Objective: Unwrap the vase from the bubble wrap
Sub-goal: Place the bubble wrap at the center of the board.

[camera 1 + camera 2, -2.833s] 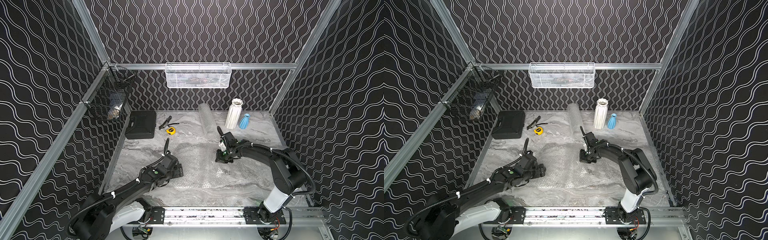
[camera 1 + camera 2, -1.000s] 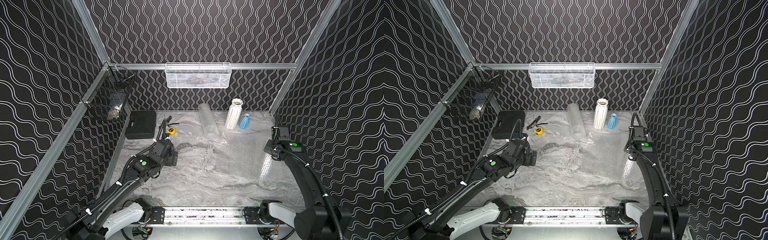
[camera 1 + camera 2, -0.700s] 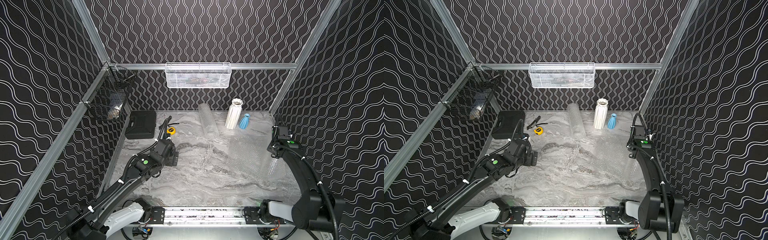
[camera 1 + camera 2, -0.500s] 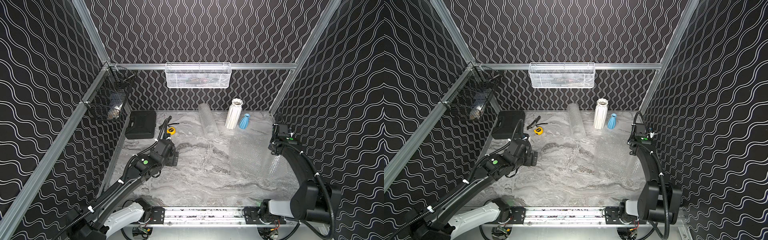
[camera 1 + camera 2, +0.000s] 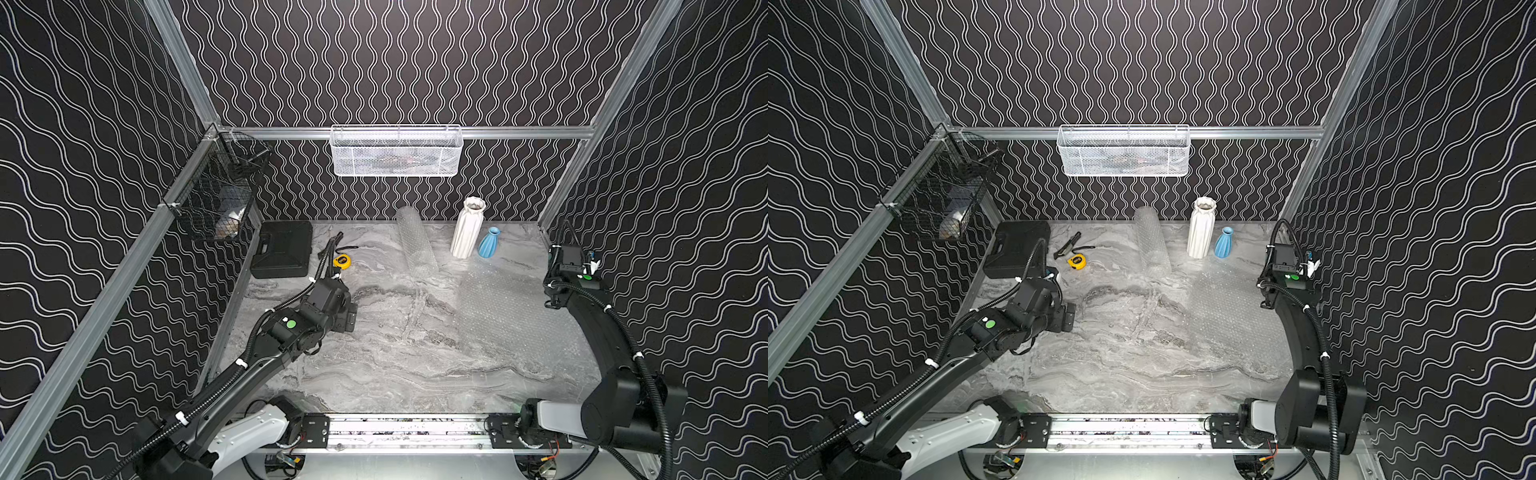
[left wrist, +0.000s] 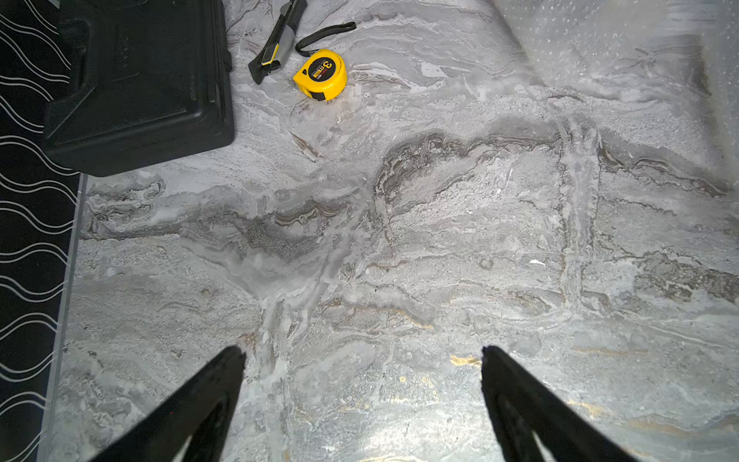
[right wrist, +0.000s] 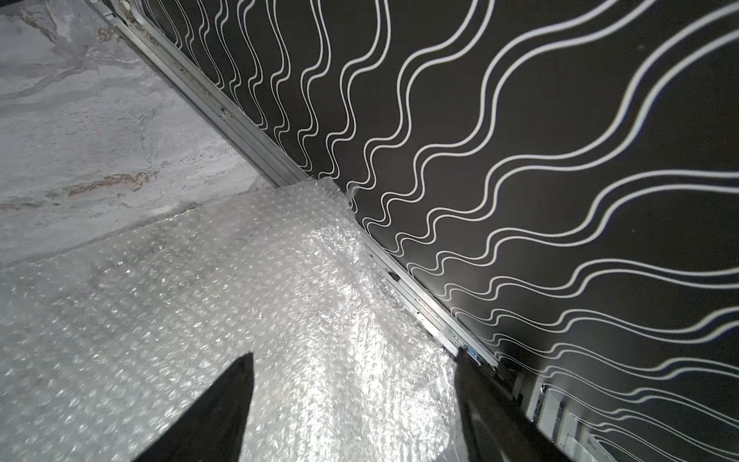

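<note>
1. Black right fingers (image 7: 224,400) stand spread wide in the right wrist view and pinch nothing. The bubble wrap (image 7: 280,304) lies loose under and between them, its edge bunched against the side wall (image 7: 520,160).
2. Equally wide and empty, the left fingers (image 6: 200,400) hang over bare marble tabletop (image 6: 400,240). A yellow tape measure (image 6: 320,74) and a black case (image 6: 140,80) lie beyond them.
3. In both top views the bubble wrap (image 5: 511,307) is a flat sheet at the right of the frame, running from centre right toward the lower right. The left fingers, at centre left, are well apart from it.
4. A white vase (image 5: 467,228) and a small blue vase (image 5: 488,242) stand upright and bare at the upper right of the tabletop, near the sheet's far edge. A rolled tube (image 5: 415,241) of the same wrap lies just beside the white one. I cannot tell whether anything is inside it.
5. The step in hand looks like letting go of the sheet once it is laid aside, so the unwrapping seems done or nearly so.
6. Next, the right fingers need to lift straight clear so the soft film does not snag and drag back. If the tube hides a vase, one pair should pin it while the other peels the free edge.
</note>
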